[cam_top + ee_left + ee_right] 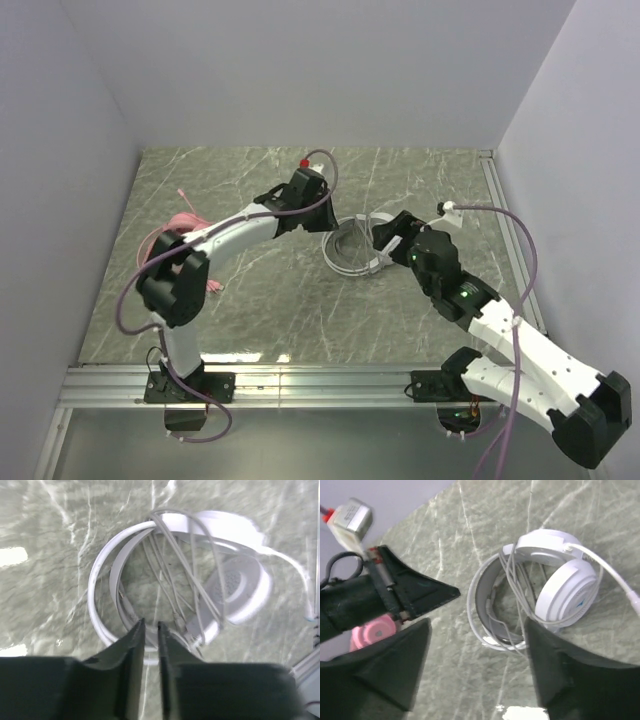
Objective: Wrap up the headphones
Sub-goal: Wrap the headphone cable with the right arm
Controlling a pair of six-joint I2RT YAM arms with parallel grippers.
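Lying near the middle of the table (290,320), a grey-green stone-look slab with pale veins, the white headphones (355,250) have a smooth glossy headband bent into a flat hoop and two round cups set close together at one end. Their thin pale cable (170,545) crosses the hoop in several loose strands.

The left gripper (151,625) hangs just above the headband. Its dark wedge-shaped fingers are parted by only a thin slit, with nothing seen between them. The right gripper (477,627) stands beside the cups with its broad matte fingers spread wide, grasping nothing.

The left wrist view is soft and blurred, so the cable's end under the fingertips is hard to make out. In the overhead view the left arm covers most of the pink headphones (180,225) at the table's left side, showing only a pink tangle of band and cable. The right wrist view catches one rounded pink cup behind its own finger. The wrist views show the cable strands more clearly; from above the white headphones read as a pale ring.
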